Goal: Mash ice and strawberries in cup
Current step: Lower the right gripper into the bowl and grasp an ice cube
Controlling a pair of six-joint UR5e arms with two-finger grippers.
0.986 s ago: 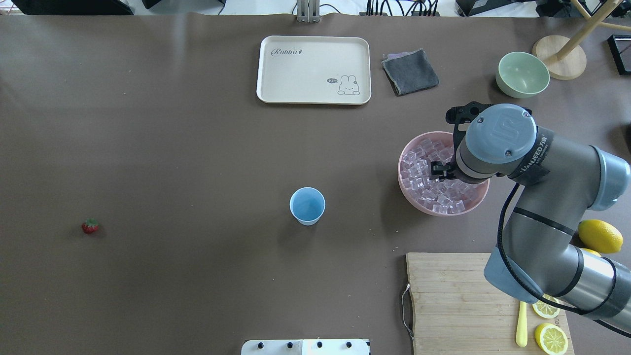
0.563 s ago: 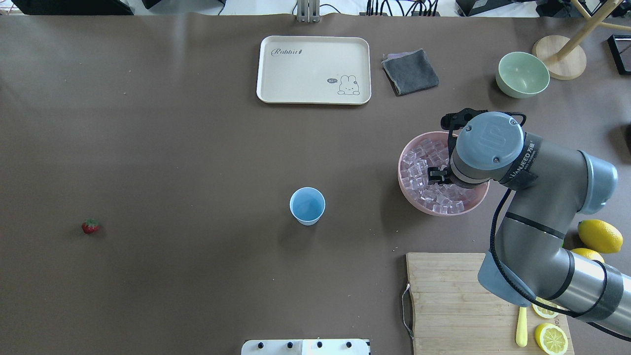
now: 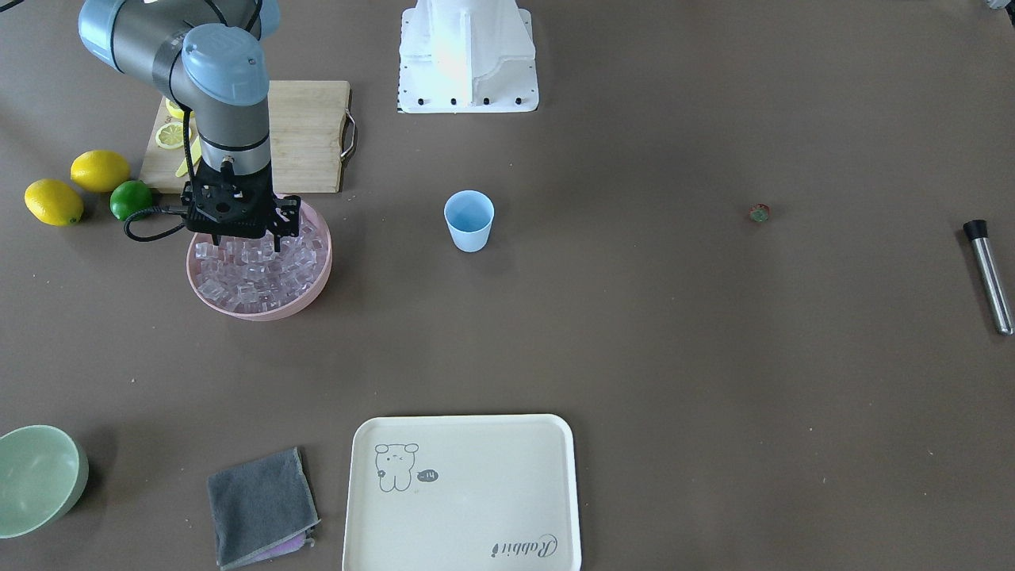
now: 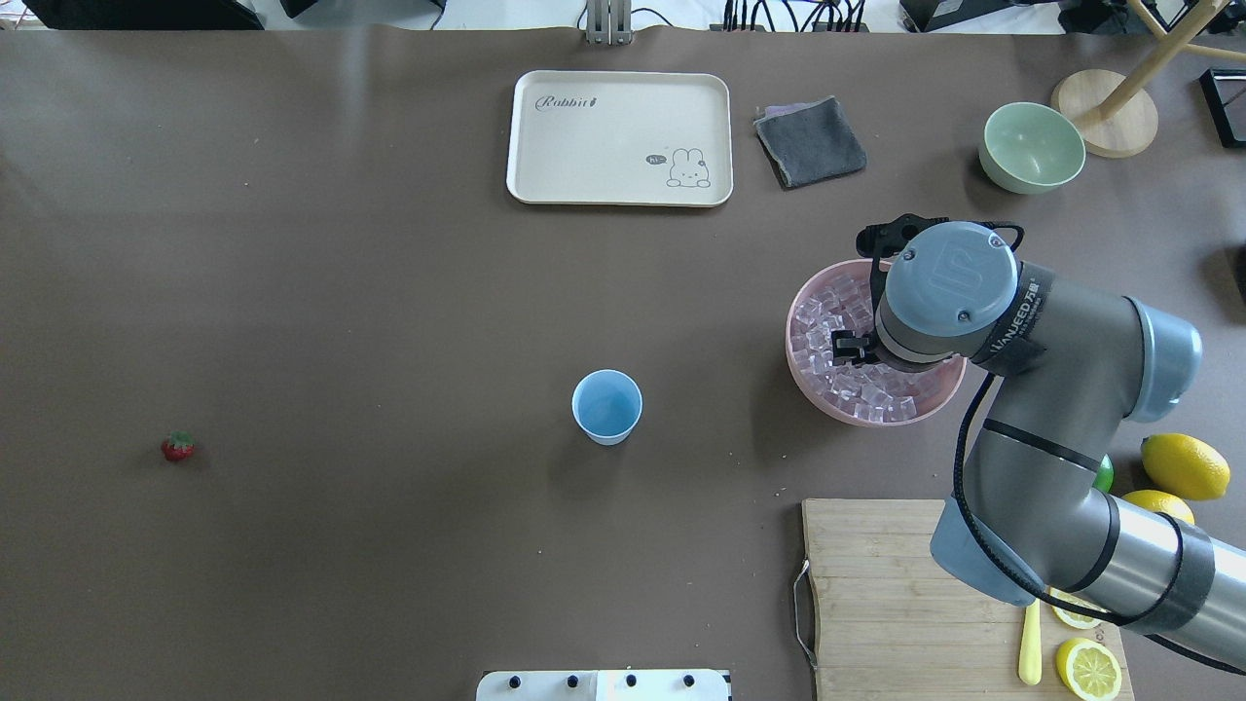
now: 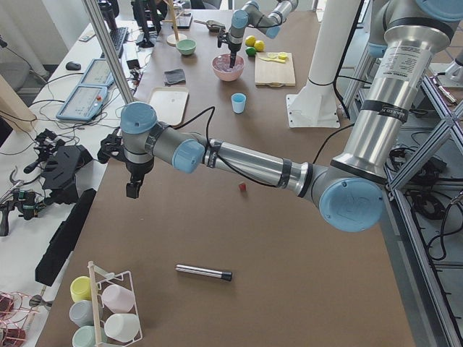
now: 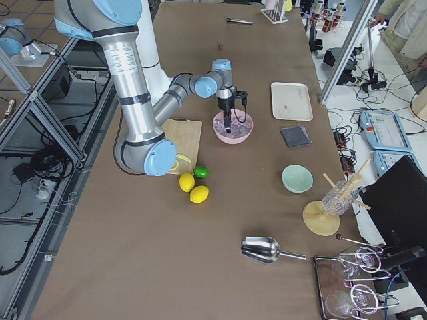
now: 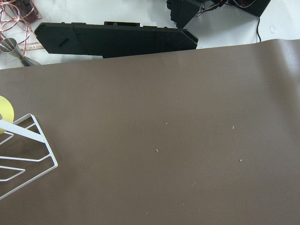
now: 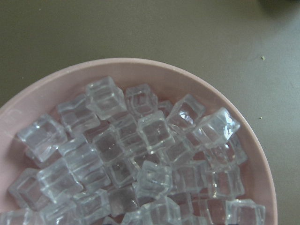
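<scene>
Right gripper (image 3: 247, 238): upper left of the front-facing view, pointing straight down over the pink bowl (image 3: 262, 315); its two fingers stand apart, released, with nothing seen between them; tips sit at the level of the bowl's contents, and contact with the cubes cannot be confirmed.

The ice (image 3: 254, 274): a heap of clear cubes filling the pink bowl; the right wrist view shows cubes piled to the rim, none outside it.

The cup (image 3: 469, 220): upright, centre of the front-facing view, slightly above the middle; well apart from the pink bowl; interior shows plain blue, no contents seen.

The strawberry (image 3: 760, 212): lying alone on the brown table cover, right of centre in the front-facing view, well apart from the cup.

Left gripper (image 5: 133, 189): left of centre in the exterior left view, hanging over the table's edge; released or clenched cannot be told; its wrist view shows only bare cover and the corner of a white wire rack (image 7: 28, 150).

Other items: metal rod (image 3: 989, 277) at far right of the front-facing view; cream tray (image 3: 464, 492) at bottom centre; grey cloth (image 3: 262, 507) beside it; green bowl (image 3: 40, 480) at bottom left.
</scene>
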